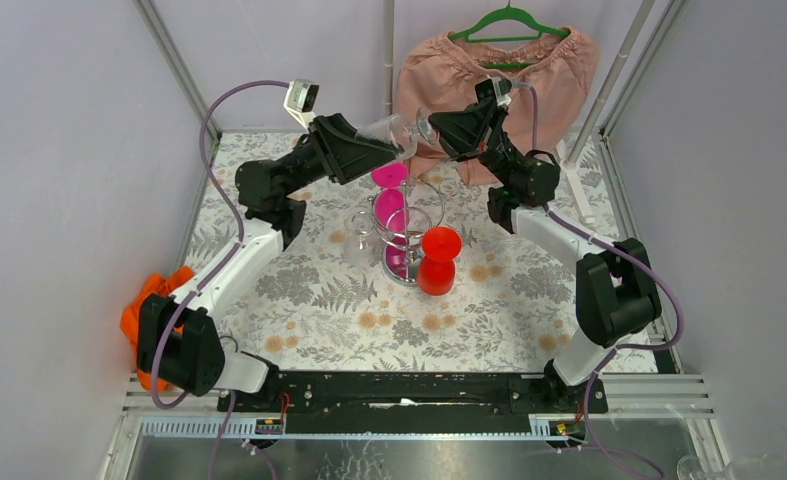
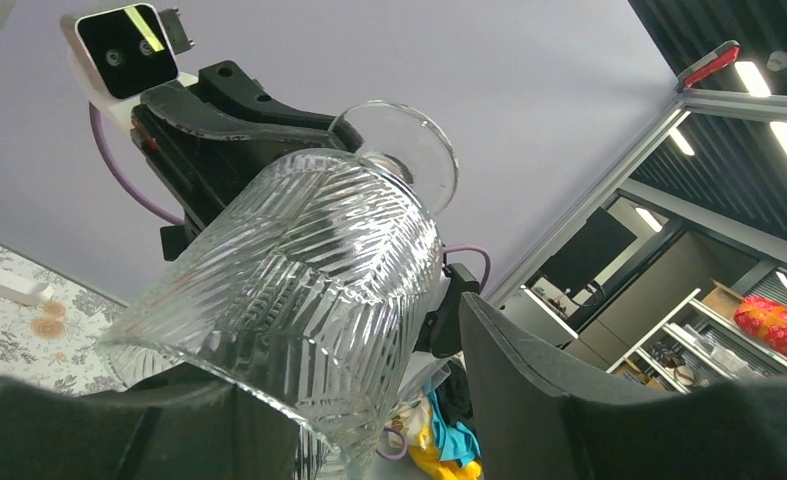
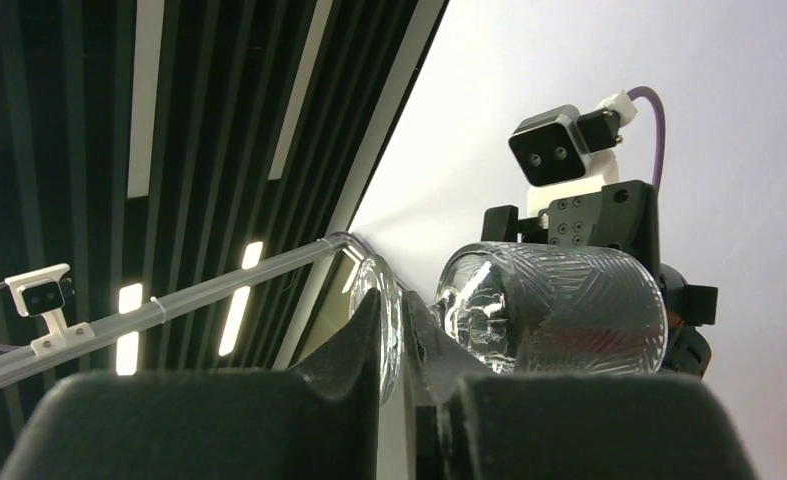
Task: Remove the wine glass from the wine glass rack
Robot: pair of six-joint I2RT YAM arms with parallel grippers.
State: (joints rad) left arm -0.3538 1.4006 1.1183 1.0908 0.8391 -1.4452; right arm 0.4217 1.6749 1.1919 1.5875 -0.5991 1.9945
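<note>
Wine glass rack (image 1: 409,240): smack in the middle of the overhead frame, standing on the leafy-print table (image 1: 299,290). Chrome wire loops up top, with a few magenta pieces (image 1: 390,209) stacked down its left side. No idea what those are tbh, too small to tell.

Orange cloth (image 1: 144,310): bunched up at the left edge of the overhead frame, partly hidden behind the left arm's base.

Left gripper (image 1: 387,140): top centre of the overhead frame, just above the rack. Jaws spread around the bowl of the glass. In the left wrist view, a thin gap visible between the bowl and the right-hand finger, so around it but not clamped on it.

Right gripper (image 1: 434,130): just right of the left one and facing it. Pinched nearly closed on the foot end of the glass. Stem or foot, can't tell which, even from its own wrist view.

Wine glass (image 2: 299,290): off the rack, up in the air above it, lying sideways between the two grippers. Ribbed clear bowl toward the left, round foot toward the right. Pretty much fills the centre of the left wrist frame.

Red vase-like thing (image 1: 437,262): upright, just right of the rack's base. Touching or only close, hard to say.
</note>
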